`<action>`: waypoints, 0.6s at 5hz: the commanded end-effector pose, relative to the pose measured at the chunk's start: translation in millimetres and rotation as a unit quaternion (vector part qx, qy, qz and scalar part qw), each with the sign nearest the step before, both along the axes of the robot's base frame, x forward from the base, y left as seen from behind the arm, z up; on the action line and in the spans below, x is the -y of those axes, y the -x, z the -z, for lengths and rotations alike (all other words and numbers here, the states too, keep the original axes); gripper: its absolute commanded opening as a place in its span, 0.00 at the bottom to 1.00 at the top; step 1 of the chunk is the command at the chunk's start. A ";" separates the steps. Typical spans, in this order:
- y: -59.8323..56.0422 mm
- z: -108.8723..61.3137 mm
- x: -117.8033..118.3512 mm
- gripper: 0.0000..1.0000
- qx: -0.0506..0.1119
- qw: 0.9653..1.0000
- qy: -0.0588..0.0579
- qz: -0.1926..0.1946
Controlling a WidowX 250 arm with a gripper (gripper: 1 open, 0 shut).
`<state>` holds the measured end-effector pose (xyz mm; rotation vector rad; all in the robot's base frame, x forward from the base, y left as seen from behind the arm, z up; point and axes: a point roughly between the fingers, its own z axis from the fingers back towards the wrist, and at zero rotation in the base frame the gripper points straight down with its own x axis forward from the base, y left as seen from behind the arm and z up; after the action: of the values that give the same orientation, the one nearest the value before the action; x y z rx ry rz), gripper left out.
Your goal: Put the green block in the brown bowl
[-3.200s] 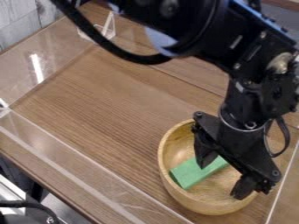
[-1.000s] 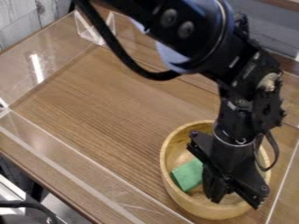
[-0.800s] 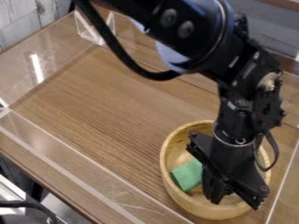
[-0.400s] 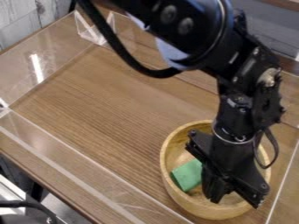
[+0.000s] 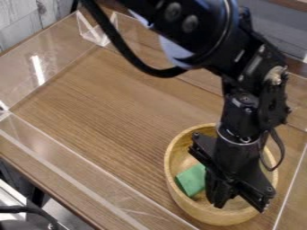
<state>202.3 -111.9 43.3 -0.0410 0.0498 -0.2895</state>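
Green block [image 5: 191, 180] in place: on the counter [image 5: 108, 126], the black robot arm [image 5: 234, 67] leans over the brown bowl [image 5: 177, 153], lower right; its fingers [image 5: 235, 201], together, now cover more of the block inside than moments ago. The task looks done, bar backing away.

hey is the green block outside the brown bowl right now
No, the green block lies inside the brown bowl, within its rim.

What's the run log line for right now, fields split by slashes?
bright green rectangular block: inside bowl / round light-brown wooden bowl: under arm / black pincer: shut, in bowl / grip on block: unclear
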 end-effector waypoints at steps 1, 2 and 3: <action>-11.1 -11.2 1.2 0.00 0.018 1.000 0.011 -0.008; -10.8 -12.2 -0.1 0.00 0.014 1.000 0.011 -0.010; -10.5 -13.3 -1.5 0.00 0.011 1.000 0.010 -0.013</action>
<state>202.1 -108.8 45.6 -0.0422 0.0720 -0.2752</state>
